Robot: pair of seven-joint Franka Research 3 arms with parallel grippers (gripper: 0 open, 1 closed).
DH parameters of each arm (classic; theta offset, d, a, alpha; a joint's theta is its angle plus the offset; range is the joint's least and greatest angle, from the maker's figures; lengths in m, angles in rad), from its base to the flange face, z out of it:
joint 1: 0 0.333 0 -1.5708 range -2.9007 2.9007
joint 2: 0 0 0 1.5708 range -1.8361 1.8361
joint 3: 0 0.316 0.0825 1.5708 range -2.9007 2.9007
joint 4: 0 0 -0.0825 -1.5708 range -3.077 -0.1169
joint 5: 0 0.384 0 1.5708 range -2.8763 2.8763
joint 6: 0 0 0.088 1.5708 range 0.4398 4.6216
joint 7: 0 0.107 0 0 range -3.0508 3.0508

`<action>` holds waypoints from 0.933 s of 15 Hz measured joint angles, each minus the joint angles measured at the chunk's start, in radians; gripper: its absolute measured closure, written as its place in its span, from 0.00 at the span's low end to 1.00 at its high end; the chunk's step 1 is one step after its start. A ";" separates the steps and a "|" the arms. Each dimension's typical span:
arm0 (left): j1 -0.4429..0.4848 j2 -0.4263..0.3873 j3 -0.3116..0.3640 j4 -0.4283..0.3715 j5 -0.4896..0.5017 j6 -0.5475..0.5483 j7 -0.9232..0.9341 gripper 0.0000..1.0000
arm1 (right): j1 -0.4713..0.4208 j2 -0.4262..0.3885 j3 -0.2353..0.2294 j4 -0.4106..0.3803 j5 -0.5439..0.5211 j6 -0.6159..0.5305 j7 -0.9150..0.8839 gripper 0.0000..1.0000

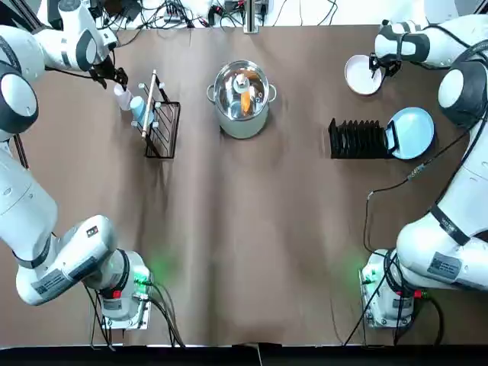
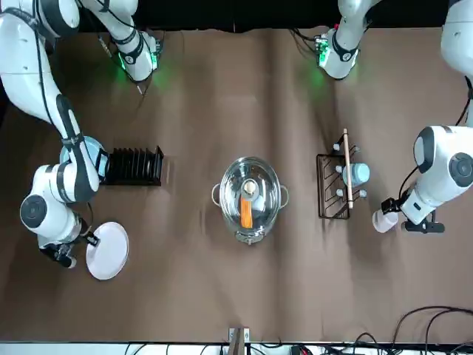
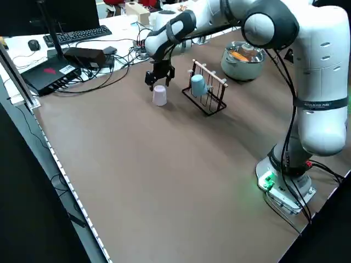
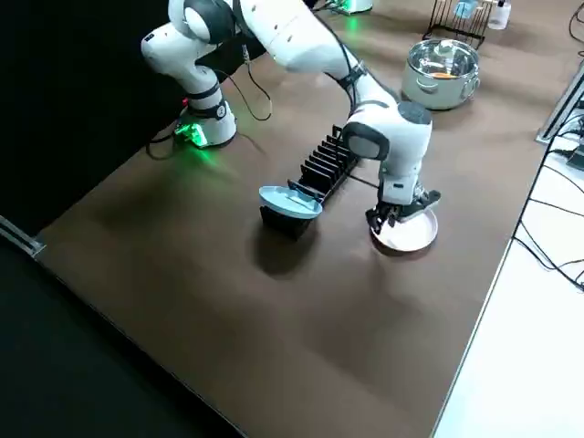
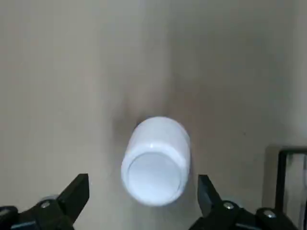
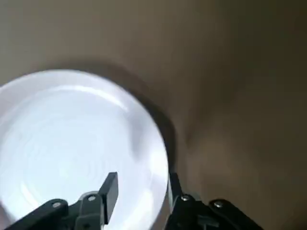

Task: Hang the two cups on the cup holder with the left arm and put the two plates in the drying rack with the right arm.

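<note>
Reaching for pale cup (image 5: 156, 163) and white plate (image 2: 107, 253) near table's (image 1: 252, 305) far edge under opened left gripper (image 5: 143, 180) and right gripper (image 6: 143, 178); having hung blue cup (image 3: 198, 86), racked blue plate (image 1: 414, 133).

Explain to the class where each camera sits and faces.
Top: overhead, facing down; both arms, pot.
Front: across the table, facing the robot; both arms, pot.
Left side: raised, looking diagonally down; left arm, cup holder.
Right side: likewise; right arm, drying rack.
Left wrist: faces its jaws, white cup.
Right wrist: faces its jaws, white plate.
Top and front share both plates.
</note>
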 joint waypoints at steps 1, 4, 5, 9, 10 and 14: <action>0.000 0.014 0.000 0.000 0.001 0.025 0.000 0.00 | -0.014 0.010 0.000 0.001 0.002 0.027 0.000 0.45; 0.000 0.045 0.000 0.000 0.004 0.061 0.000 0.00 | -0.045 0.029 0.000 0.005 0.003 0.051 0.000 0.46; 0.000 0.049 0.000 0.001 0.004 0.067 0.000 0.01 | -0.046 0.033 0.000 0.006 0.004 0.051 0.000 0.48; 0.006 0.054 0.001 0.001 0.012 0.068 0.000 0.11 | -0.045 0.053 0.005 0.006 0.006 0.088 0.002 0.59; 0.010 0.054 0.001 0.001 0.013 0.068 0.000 0.22 | -0.045 0.055 0.006 0.007 0.008 0.095 0.002 0.61; 0.015 0.053 0.001 0.003 0.014 0.069 0.001 0.34 | -0.046 0.053 0.008 0.008 0.011 0.095 0.025 0.86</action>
